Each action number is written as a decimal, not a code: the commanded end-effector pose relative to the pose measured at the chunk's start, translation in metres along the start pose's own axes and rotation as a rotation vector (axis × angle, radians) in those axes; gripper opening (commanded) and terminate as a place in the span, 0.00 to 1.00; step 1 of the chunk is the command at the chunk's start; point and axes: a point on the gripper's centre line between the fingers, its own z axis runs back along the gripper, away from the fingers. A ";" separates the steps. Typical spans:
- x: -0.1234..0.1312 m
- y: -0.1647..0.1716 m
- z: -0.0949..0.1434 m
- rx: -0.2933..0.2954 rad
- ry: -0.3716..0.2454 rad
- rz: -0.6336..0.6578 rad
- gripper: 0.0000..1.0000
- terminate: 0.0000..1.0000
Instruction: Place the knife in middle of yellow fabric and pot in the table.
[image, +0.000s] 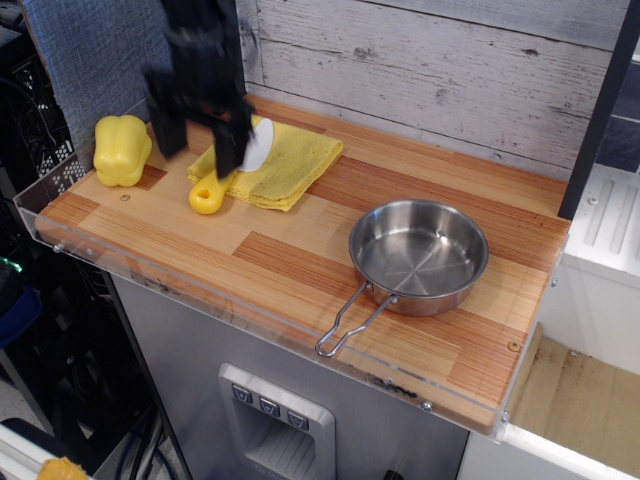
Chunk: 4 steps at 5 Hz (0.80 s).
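— Observation.image view first: where is your tool?

— My tool (198, 140) hangs over the back-left part of the worktop (300, 270), its two dark fingers (230, 150) spread apart and gripping nothing. It is blurred, so I cannot tell whether it touches anything below.

— And the knife?

— The knife (222, 175) lies on the left side of the yellow fabric (285, 165). Its white blade rests on the cloth, partly hidden behind my right finger, and its yellow handle sticks out past the cloth's front-left edge onto the wood.

— What else is nearby?

— A yellow toy pepper (121, 149) stands just left of my tool. The pot (418, 255) sits well apart toward the front right, upright, its wire handle pointing at the front edge.
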 end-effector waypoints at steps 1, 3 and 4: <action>0.015 0.003 -0.001 0.059 -0.023 0.009 1.00 0.00; 0.006 0.011 0.012 0.061 -0.041 0.005 1.00 0.00; 0.001 0.015 0.022 0.048 -0.063 0.011 1.00 0.00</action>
